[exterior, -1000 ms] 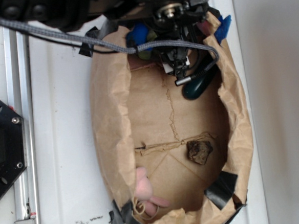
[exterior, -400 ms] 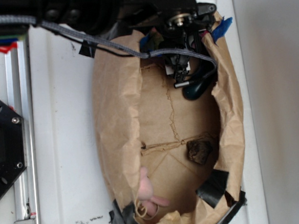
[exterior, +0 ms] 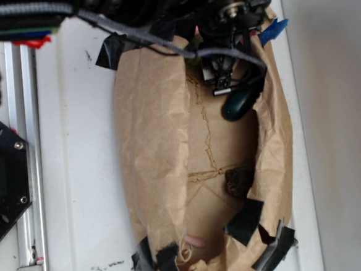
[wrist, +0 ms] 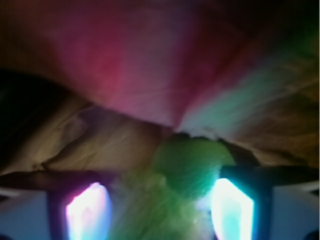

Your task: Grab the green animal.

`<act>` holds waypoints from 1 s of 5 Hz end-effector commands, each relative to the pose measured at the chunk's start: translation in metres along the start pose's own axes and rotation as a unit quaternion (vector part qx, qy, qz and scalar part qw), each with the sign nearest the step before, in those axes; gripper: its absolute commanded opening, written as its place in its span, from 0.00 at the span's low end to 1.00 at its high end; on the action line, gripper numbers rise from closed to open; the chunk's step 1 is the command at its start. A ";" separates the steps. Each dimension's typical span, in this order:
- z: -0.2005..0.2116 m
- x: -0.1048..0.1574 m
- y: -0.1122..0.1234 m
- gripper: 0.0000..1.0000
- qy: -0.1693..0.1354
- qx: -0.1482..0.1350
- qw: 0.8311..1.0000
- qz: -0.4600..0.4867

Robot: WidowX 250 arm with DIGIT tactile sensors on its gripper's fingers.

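Up at the top end of the brown paper bag (exterior: 156,143), the gripper (exterior: 223,77) hangs over the opening, and the wrist view shows its two fingers (wrist: 232,205) spread apart with the green animal (wrist: 192,165) lying between them. Whether they touch the toy I cannot tell, since that view is badly blurred. Just beside the gripper sits a dark green capsule (exterior: 239,103).

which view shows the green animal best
The wrist view. The green animal fills the lower middle there as a fuzzy lime-green blob between the glowing fingers of the gripper, though blurred. In the exterior view only a small part of it shows: the arm and the folded paper bag hide most of that corner.
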State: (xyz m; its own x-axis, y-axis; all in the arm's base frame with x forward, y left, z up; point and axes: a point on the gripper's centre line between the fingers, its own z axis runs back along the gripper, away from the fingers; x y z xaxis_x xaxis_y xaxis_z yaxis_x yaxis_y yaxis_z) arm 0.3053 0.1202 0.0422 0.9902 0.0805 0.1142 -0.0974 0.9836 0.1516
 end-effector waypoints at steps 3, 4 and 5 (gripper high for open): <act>0.025 0.015 0.019 0.00 -0.038 0.000 0.999 0.004; 0.051 0.005 -0.007 0.00 -0.048 -0.029 0.998 -0.022; 0.079 -0.007 -0.028 0.00 -0.070 -0.054 0.995 -0.052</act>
State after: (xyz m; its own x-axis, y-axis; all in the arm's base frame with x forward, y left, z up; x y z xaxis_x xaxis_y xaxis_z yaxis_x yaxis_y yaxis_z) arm 0.2897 0.0786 0.0952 0.9831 -0.0200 0.1819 0.0127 0.9991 0.0411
